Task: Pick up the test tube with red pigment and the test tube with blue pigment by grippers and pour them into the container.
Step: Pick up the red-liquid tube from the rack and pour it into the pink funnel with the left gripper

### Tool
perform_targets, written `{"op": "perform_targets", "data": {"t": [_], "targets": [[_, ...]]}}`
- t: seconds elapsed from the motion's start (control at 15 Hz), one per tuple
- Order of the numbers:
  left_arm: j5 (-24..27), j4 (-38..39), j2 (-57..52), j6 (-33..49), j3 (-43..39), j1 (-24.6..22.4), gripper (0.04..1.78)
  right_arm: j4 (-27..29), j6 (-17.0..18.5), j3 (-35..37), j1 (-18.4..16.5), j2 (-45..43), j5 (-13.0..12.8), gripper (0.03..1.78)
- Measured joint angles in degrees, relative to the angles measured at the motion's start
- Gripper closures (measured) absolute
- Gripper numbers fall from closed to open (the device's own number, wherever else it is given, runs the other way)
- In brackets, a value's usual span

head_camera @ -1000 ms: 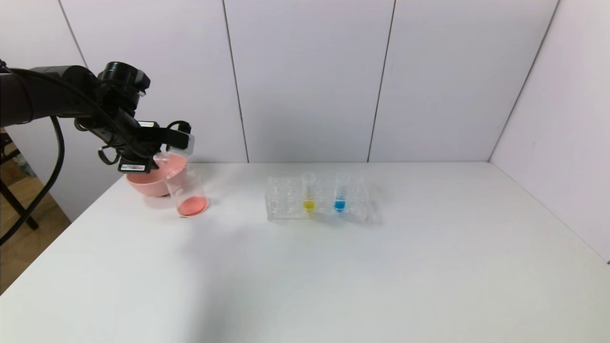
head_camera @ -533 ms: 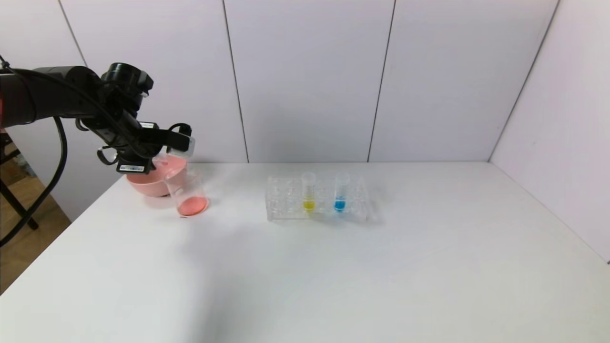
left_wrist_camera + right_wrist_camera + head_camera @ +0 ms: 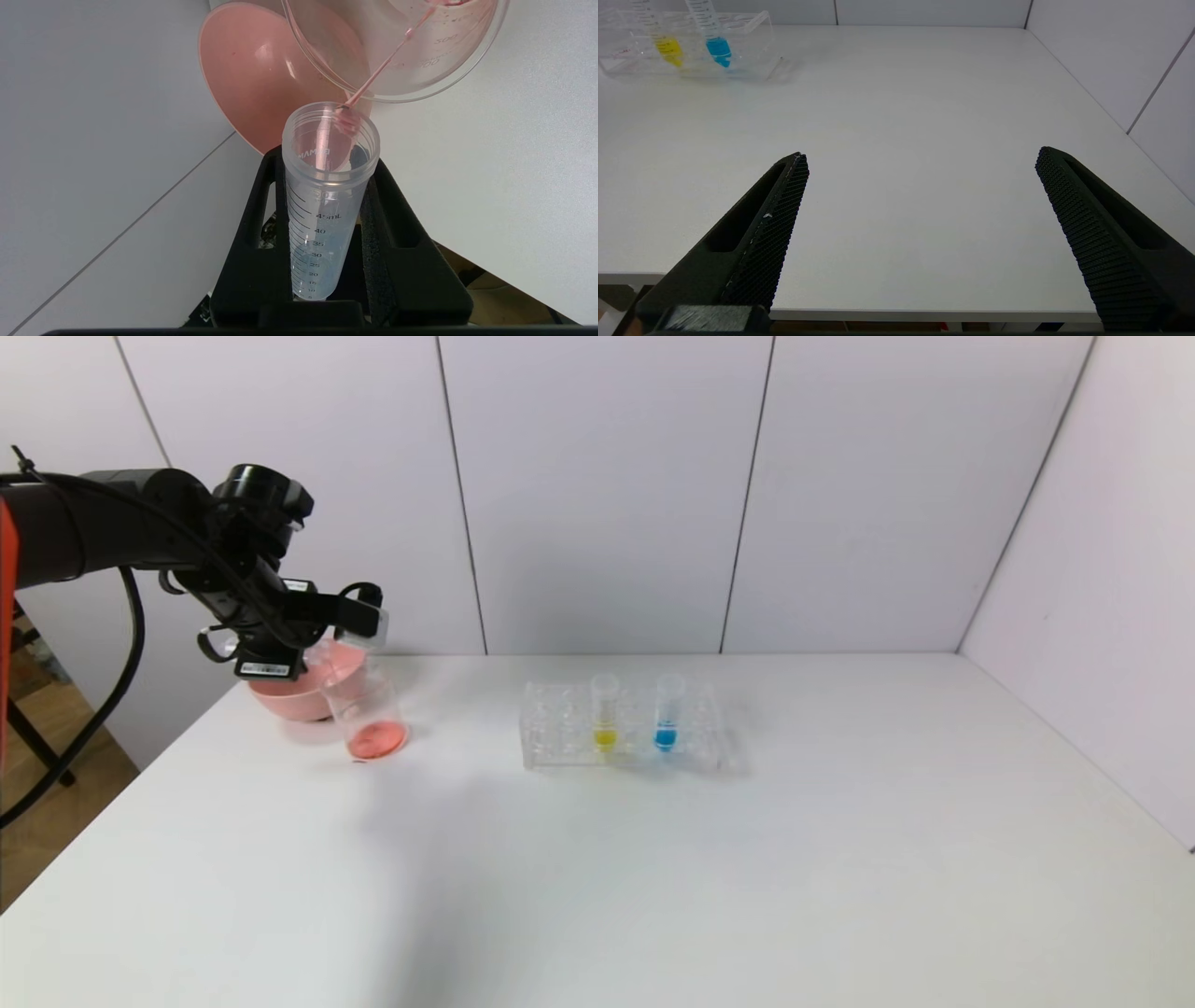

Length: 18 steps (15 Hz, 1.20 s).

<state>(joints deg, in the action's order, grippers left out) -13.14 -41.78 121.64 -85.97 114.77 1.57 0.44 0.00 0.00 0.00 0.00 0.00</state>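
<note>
Above the container [image 3: 366, 709], at the desk's [image 3: 653, 859] left rear, the test tube with red pigment [image 3: 327, 196] lies tipped, a thin red thread running from its mouth, pinched by the left gripper [image 3: 359, 614]. Beside stands a pink bowl [image 3: 289, 695]. Farther right, the rack [image 3: 621, 723] holds the test tube with blue pigment [image 3: 667, 714] and a yellow tube [image 3: 605, 714]. The right gripper [image 3: 920, 224] hangs spread over the desk's near edge.

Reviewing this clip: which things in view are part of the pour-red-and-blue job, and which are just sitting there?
Part of the job:
- test tube with red pigment, clamped in the left gripper, tipped over the container
- test tube with blue pigment, in the rack
- right gripper, open, idle

Just there:
- yellow tube
- tube rack
- pink bowl
</note>
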Motion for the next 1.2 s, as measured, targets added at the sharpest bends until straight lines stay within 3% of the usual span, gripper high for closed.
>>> {"op": "perform_targets", "data": {"t": [1.2], "targets": [[0.0,-3.8,-0.3,4.6,0.0,0.8,1.38,0.0,0.0,0.0,0.0,0.0,0.0,0.04]]}}
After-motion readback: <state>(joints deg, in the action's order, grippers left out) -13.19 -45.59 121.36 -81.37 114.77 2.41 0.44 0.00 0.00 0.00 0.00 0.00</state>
